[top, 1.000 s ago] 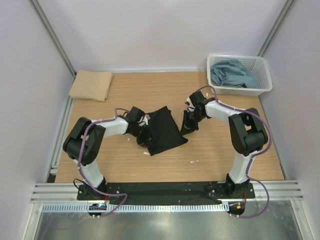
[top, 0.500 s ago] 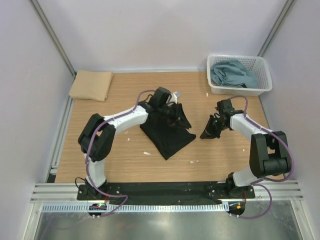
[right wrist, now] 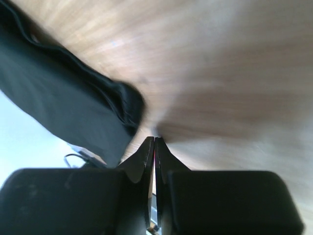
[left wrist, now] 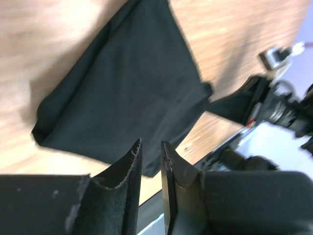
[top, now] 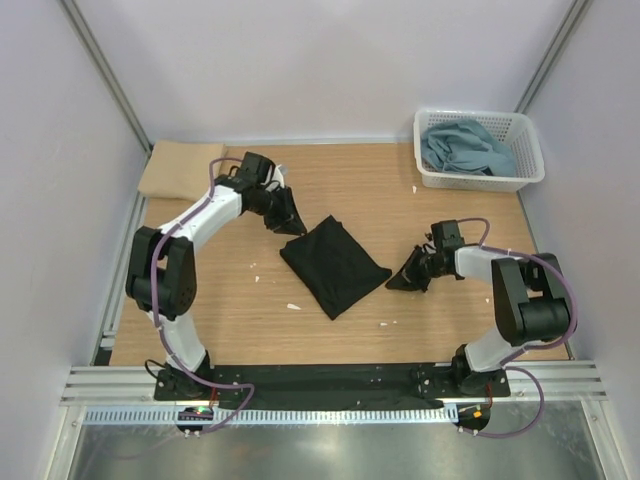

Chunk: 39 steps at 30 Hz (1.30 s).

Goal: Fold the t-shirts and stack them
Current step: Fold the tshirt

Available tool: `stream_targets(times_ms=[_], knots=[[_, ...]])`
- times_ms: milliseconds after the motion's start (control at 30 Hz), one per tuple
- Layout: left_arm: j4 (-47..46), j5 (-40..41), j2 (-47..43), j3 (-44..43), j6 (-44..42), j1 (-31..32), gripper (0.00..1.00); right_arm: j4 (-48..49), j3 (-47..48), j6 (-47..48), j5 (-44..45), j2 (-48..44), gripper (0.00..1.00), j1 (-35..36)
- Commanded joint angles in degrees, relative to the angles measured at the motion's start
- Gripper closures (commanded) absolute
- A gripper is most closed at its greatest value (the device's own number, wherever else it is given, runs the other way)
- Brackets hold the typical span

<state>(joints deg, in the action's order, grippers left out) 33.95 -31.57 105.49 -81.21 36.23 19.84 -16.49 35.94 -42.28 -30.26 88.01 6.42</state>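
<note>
Folded black t-shirt [top: 334, 265] lies centre-frame as a diamond; wrist views alone show left gripper [left wrist: 151, 145] barely parted, right gripper [right wrist: 154, 139] closed, both empty.

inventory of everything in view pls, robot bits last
black t-shirt: 1, black, folded, centre of the table
tan t-shirt: 1, tan-beige, folded, far left corner
blue-grey t-shirts: count unclear, dusty blue-grey, bundled in the basket
basket: 1, white lattice plastic, far right corner
scraps: a few, white, scattered on the wood around the black t-shirt
table: 1, light wood
left pincer: 1, black, just beyond the black t-shirt's far left corner, narrow gap, empty
right pincer: 1, black, just right of the black t-shirt, fingers pressed together, nothing between them
</note>
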Motion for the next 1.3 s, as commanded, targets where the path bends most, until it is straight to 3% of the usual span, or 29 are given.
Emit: stream_targets(times_ms=[0,133,267,367,400,467,533,733,900,1267], knots=[[6.1,5.3,-7.2,0.3,-6.7,1.0,0.78,9.9,2.5,-4.2,-2.9,4.3,0.91,0.2],[6.1,9.2,-10.6,4.2,-8.2,0.8,0.75,12.8,9.7,-5.6,-4.5,12.2,0.91,0.3],[7.1,8.5,-10.0,4.2,-10.0,0.4,0.75,9.5,25.1,-4.2,-6.9,19.6,0.91,0.8],[6.5,7.1,-8.6,4.6,-10.5,0.1,0.75,-2.1,37.2,3.5,-3.8,22.5,0.91,1.0],[6.0,6.9,-8.4,5.0,-10.5,0.1,0.75,-11.1,40.2,7.0,0.4,22.6,0.91,0.8],[4.5,6.8,-8.3,6.3,-9.8,-0.1,0.77,-15.3,45.0,12.8,7.6,21.3,0.9,2.2],[1.4,5.6,-8.9,9.3,-7.9,-0.8,0.78,-15.4,45.4,13.2,5.4,20.6,0.89,3.7],[-11.0,-6.5,-9.4,18.6,-2.2,-2.8,0.8,-2.3,45.7,2.9,-8.3,26.2,0.88,14.7],[-17.7,-8.4,-9.1,22.7,1.2,-3.3,0.8,20.7,43.6,-14.1,-14.3,31.1,0.89,22.5],[-18.1,-8.3,-4.4,24.7,1.0,-6.4,0.83,37.8,49.8,-28.5,-15.1,44.7,0.91,24.3]])
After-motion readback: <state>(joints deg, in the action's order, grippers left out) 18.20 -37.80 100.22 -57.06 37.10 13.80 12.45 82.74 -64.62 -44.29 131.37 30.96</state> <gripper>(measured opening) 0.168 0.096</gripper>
